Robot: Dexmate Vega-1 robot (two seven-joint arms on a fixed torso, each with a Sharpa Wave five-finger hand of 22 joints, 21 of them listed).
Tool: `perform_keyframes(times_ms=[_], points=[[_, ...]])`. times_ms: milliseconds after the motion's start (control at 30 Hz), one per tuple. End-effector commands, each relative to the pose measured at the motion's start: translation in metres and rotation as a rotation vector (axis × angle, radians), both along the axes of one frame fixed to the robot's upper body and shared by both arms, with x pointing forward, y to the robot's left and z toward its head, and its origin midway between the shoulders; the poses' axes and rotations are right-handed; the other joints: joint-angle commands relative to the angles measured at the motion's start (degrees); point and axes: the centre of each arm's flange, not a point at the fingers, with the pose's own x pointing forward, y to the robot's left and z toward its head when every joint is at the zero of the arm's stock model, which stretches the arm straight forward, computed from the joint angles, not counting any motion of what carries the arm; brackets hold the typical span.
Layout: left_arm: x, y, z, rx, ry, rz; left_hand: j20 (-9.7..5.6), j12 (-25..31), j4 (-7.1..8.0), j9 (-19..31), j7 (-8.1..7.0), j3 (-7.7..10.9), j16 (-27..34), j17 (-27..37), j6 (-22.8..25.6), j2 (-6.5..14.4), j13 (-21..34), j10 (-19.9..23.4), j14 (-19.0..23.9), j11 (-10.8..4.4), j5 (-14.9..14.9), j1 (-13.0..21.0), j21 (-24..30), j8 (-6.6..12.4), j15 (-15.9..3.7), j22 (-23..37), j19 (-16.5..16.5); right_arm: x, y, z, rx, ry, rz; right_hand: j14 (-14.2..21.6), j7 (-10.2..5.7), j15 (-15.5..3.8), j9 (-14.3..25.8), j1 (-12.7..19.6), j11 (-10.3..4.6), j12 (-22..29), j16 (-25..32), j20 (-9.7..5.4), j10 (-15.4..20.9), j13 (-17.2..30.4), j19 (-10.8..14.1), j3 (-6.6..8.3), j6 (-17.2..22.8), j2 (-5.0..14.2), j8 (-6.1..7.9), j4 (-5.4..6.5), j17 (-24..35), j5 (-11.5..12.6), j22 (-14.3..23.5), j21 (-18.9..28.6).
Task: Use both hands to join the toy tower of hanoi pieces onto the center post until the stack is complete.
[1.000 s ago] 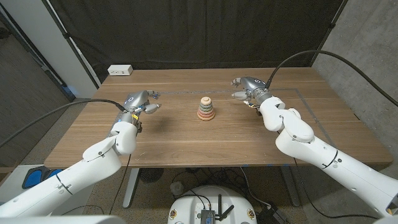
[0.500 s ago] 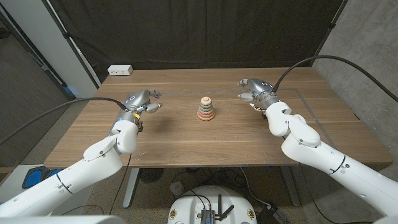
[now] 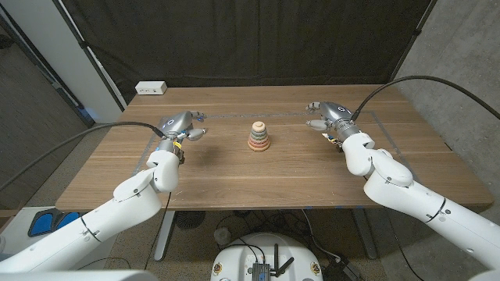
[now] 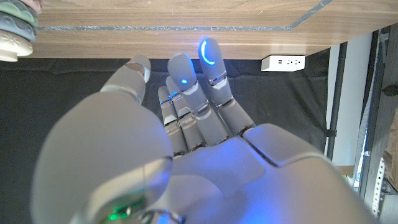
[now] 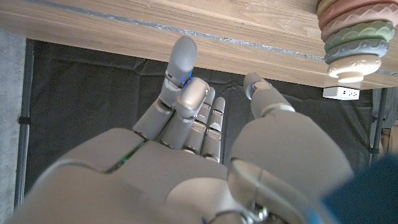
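Note:
The toy tower (image 3: 258,137) stands in the middle of the table, pastel rings stacked on its post with a small pale cap on top. Part of the tower (image 4: 15,28) shows in the left wrist view and several of its rings (image 5: 350,37) in the right wrist view. My left hand (image 3: 181,125) hovers well to the tower's left, fingers apart and holding nothing. My right hand (image 3: 327,114) hovers to the tower's right, nearer the far edge, fingers also spread and empty. Both hands stand clear of the tower.
A white power strip (image 3: 151,88) lies at the table's far left corner. A taped outline (image 3: 375,117) marks the wooden tabletop. Black curtains hang behind the table, and cables run from both arms.
My right hand has drawn away from the tower, moving right and slightly nearer to me. My left hand has shifted slightly to the right. The tower has not moved.

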Motion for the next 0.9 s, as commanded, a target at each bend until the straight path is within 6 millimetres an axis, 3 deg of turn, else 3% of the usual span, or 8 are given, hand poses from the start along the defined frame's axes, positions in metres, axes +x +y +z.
perform_keyframes(times_ms=[33,600,900], points=[[0.003,-0.013,0.003,-0.010,-0.014,0.017,-6.19,-0.22,-0.20,0.21,0.02,-0.21,0.24,0.15,-0.15,-0.64,0.04,-0.35,0.25,-0.08,-0.08,-0.16,0.17,-0.08,-0.07,0.04,0.40,0.010,-0.018,-0.008,0.012,-0.007,-0.017,0.56,-0.35,-0.60,0.10,0.57,0.01,0.15,0.38,-2.74,0.03,0.13,0.51,0.39,1.28,0.36,0.60,0.10,0.07,0.35,0.16,0.39],[0.022,0.005,0.002,-0.035,0.039,-0.034,-6.21,-0.33,-0.08,0.11,0.10,-0.66,-0.61,-0.79,-1.24,-0.91,-0.21,-1.87,-0.78,0.01,-0.03,-1.06,-0.30,-0.31,-0.09,-0.09,-0.19,0.011,-0.025,-0.026,0.062,-0.071,-0.068,0.27,-0.82,-0.56,-0.06,1.11,-0.39,0.21,0.63,-2.66,-0.17,0.38,0.26,0.35,2.02,-0.69,0.70,-0.23,-0.06,0.43,0.28,0.44],[0.033,0.004,-0.016,-0.132,-0.050,-0.058,-6.09,-0.36,0.06,0.07,0.27,-1.01,-0.71,-1.12,-1.20,-1.06,-0.43,-2.16,-0.87,0.43,-0.17,-1.53,-0.27,-0.20,-0.09,-0.05,-0.17,0.018,-0.031,-0.027,0.005,-0.076,-0.110,0.41,-0.74,-0.54,-0.13,1.15,-0.42,0.26,0.82,-2.57,0.07,0.36,0.12,0.29,1.96,-0.88,0.59,-0.12,0.00,0.41,0.46,0.63]])
